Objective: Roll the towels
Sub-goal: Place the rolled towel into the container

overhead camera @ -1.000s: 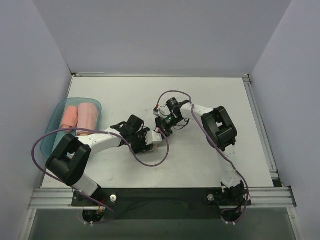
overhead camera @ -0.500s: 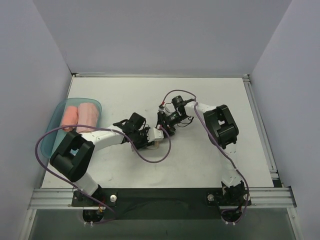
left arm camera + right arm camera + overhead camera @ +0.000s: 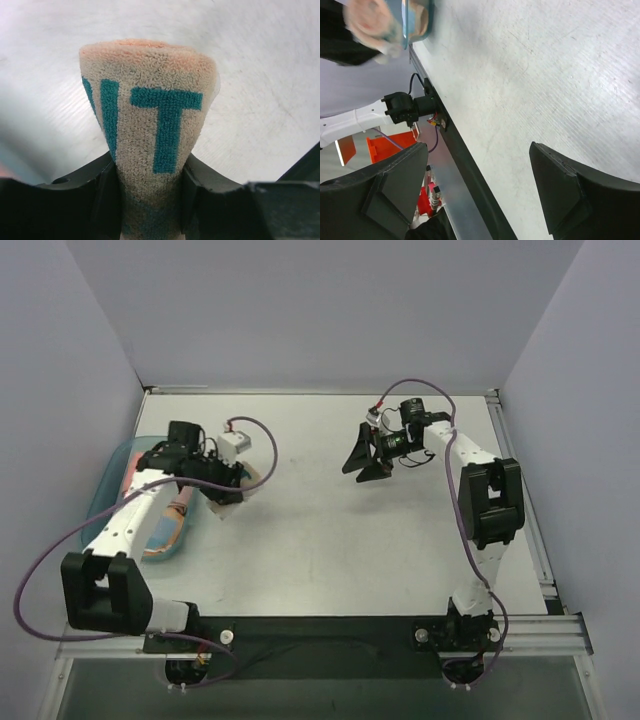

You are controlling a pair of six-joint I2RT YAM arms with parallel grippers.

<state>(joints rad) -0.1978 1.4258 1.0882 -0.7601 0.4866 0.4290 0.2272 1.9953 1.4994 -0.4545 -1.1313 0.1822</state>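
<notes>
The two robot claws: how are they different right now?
The left gripper is squeezing the rolled lettered towel; the right gripper is open and empty. The left gripper is near the teal tray; the right gripper is over bare table. Both have black fingers.

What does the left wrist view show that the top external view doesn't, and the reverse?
Only the left wrist: teal lettering on the rolled towel, pinched between the fingers of the left gripper. Only the top external: the teal tray holding other towels, and the right gripper, open above the table. Both: the left gripper, its towel and the table surface.
</notes>
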